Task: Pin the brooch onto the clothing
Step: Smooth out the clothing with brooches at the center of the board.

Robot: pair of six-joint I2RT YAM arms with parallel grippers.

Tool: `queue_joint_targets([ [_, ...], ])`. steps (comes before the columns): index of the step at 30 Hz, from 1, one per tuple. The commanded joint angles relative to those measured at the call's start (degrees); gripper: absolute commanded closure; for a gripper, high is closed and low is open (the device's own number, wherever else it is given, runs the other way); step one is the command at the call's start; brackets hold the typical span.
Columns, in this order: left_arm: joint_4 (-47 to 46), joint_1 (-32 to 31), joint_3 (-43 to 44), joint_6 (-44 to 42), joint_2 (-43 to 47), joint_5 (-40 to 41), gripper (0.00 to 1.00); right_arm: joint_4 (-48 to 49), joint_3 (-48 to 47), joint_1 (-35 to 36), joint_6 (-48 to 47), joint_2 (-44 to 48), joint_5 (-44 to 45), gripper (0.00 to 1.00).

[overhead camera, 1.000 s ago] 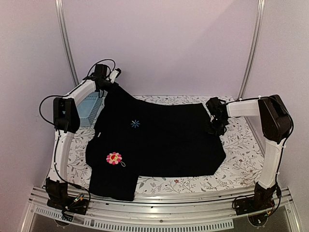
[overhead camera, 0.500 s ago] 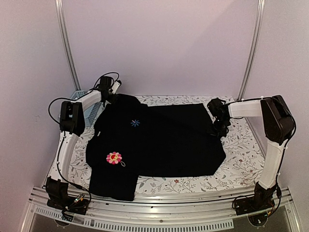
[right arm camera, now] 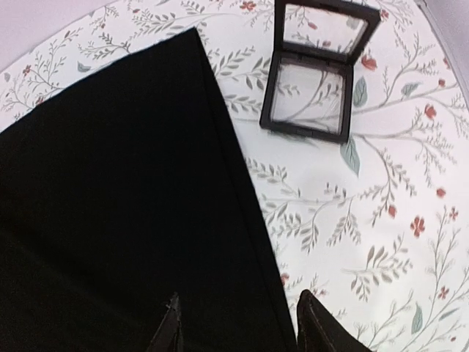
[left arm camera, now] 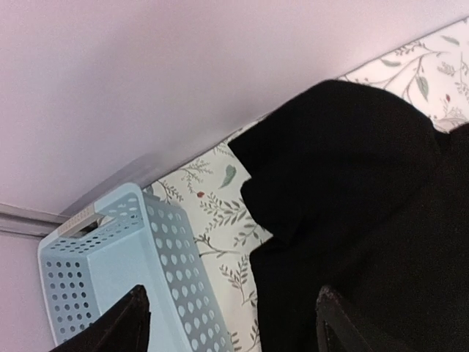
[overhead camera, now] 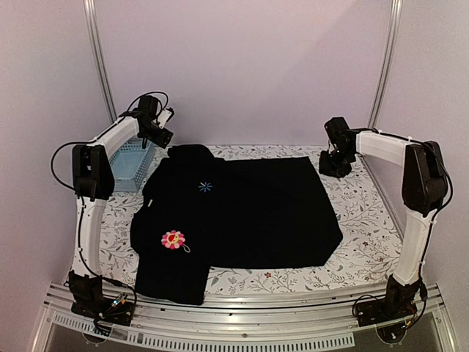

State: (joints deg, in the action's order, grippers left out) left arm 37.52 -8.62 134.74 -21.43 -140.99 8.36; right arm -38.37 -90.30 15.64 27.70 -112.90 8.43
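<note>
Evidently brooch (overhead camera: 173, 240) sits on clothing (overhead camera: 249, 205), laid flat for pinning; left pincer (left arm camera: 232, 295) wide, right pincer (right arm camera: 239, 297) parted, both empty.

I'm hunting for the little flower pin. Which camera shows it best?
The top view: the brooch lies in full sight on the shirt, pink petals up. Neither wrist view shows it, only parts of the shirt.

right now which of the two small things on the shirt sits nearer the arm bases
The pink flower brooch; the blue star sits farther back on the shirt.
</note>
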Motion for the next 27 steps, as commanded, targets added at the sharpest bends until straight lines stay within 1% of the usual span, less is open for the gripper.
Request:
queue_joint_targets([
  [1,8.5,-0.7,-10.2,-1.3,5.2,-3.5,0.27,2.1,-10.3,-1.2,-5.0,-10.0,1.2,0.43],
  [3,9.1,-0.9,-14.4,-2.0,6.5,-2.9,0.33,1.5,-15.9,-1.4,-6.6,-16.5,1.4,0.39],
  [6,8.4,-1.2,-20.2,-3.1,7.7,-1.7,0.37,-1.1,-24.2,-1.7,-8.3,-24.2,1.3,0.39],
  [8,7.2,-1.4,-23.6,-3.9,8.2,0.6,0.38,-1.5,-27.1,-1.7,-9.1,-28.8,0.9,0.39],
  [10,6.2,-1.5,-26.7,-4.8,8.6,2.5,0.39,-2.3,-29.0,-1.7,-9.9,-31.5,0.2,0.40],
  [12,5.5,-1.6,-29.0,-5.6,8.7,4.3,0.39,-2.9,-29.8,-1.7,-10.6,-34.0,-0.1,0.43],
  [15,4.4,-1.6,-32.4,-6.4,9.0,7.5,0.42,-5.2,-30.5,-2.0,-10.9,-36.5,3.9,0.51],
  [19,2.0,-1.6,-37.2,-6.8,11.4,6.9,0.43,-7.9,-29.9,-4.8,-7.2,-36.0,6.6,0.52],
  [21,1.3,-1.7,-37.9,-6.9,11.7,6.0,0.42,-8.3,-29.0,-6.1,-6.5,-35.0,7.4,0.52],
  [24,1.0,-1.7,-37.4,-6.8,10.8,4.2,0.42,-8.8,-28.5,-7.4,-6.7,-34.0,7.1,0.52],
  [27,0.5,-1.6,-36.0,-5.9,10.5,2.2,0.42,-7.7,-28.2,-7.6,-8.1,-33.5,3.8,0.52],
])
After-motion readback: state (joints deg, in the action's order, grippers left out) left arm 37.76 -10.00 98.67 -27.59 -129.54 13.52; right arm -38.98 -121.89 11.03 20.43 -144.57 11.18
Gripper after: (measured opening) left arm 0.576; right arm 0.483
